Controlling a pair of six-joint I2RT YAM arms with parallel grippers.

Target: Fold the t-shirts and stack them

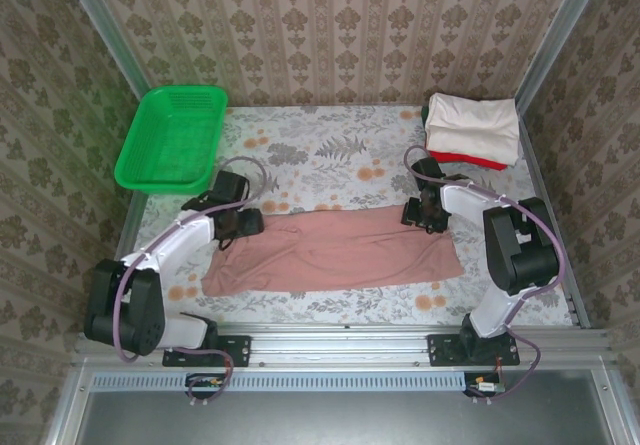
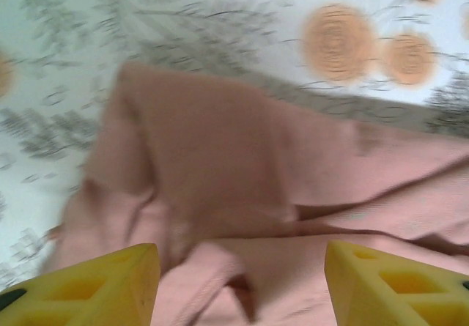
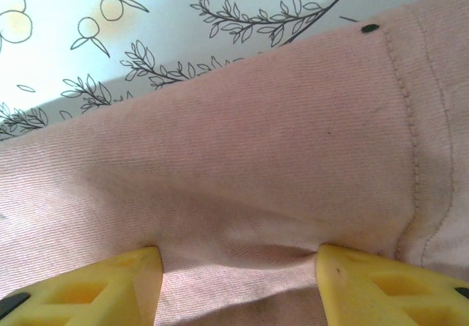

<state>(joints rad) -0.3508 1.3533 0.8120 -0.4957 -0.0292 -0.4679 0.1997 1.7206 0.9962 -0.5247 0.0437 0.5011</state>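
Because the left fingers [image 2: 102, 286] hang spread over the rumpled nine o'clock end of the pink t-shirt [image 1: 335, 250], at six o'clock on the worktop [image 1: 330, 155], they may snag it; the right fingers [image 3: 388, 282], spread at its three o'clock end, may drag it crooked.

Green basket [image 1: 170, 137] on floral tablecloth [image 1: 320, 155]

Lab robot cell dressed as a home, not a real room. Evidence: beige damask-wallpaper panels [image 1: 330, 25] on left, far and right sides, held in bare aluminium frame posts [image 1: 97, 25]; bench [image 1: 330, 150] under a floral printed cover; left robot arm [image 1: 185, 237] and right robot arm [image 1: 510, 250], white and black, bolted to a metal rail [image 1: 340, 342] at the near edge, cables exposed. Props are laundry: green plastic mesh basket [image 1: 170, 137] far left, folded cream-and-red shirt stack [image 1: 475, 127] far right.
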